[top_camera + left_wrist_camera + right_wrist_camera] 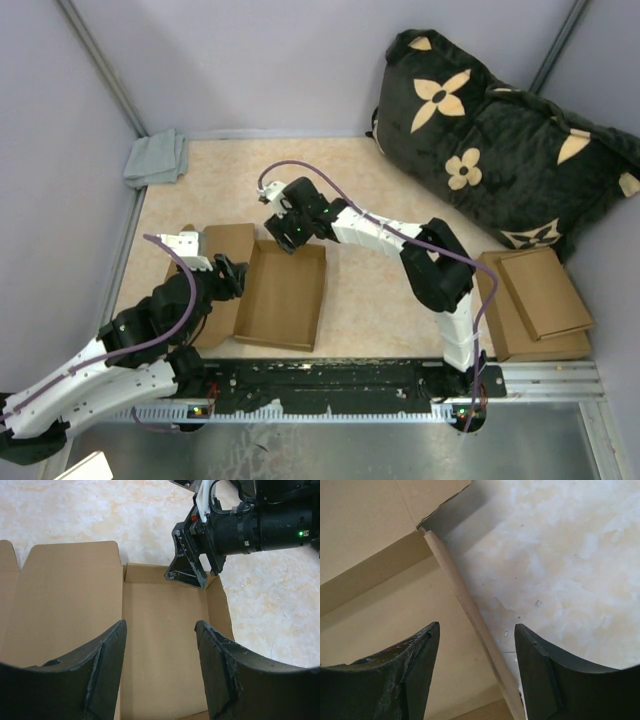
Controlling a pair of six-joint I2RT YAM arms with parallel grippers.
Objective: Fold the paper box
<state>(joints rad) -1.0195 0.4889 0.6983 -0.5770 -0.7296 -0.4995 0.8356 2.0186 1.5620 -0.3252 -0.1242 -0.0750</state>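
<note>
Left jaws: open, the two black fingers [107, 667] spread wide over the near end of the paper box [285, 295]. One hangs by the fold where the flat panel meets the tray, and nothing is pinched between them.
Right jaws: open, straddling a raised wall of the box close to a far corner. The wall's edge [470, 610] runs up between the fingers [535, 670], with a gap showing on either side.
Paper box: plain brown cardboard, lying on the pale marbled bench [380, 190] just ahead of the left arm's base. Its tray walls stand up and a broad flap [222, 245] lies flat to the tray's left.
Arms: the left one reaches in from the near left corner. The right one stretches across from the right, its purple cable looping overhead.
Stack: smaller flat cardboard pieces [540, 300] sit at the bench's right edge, well apart from the box.
Cushion: black with tan flower shapes [500, 150], propped in the far right corner.
Cloth: grey and folded [157, 158], in the far left corner.
</note>
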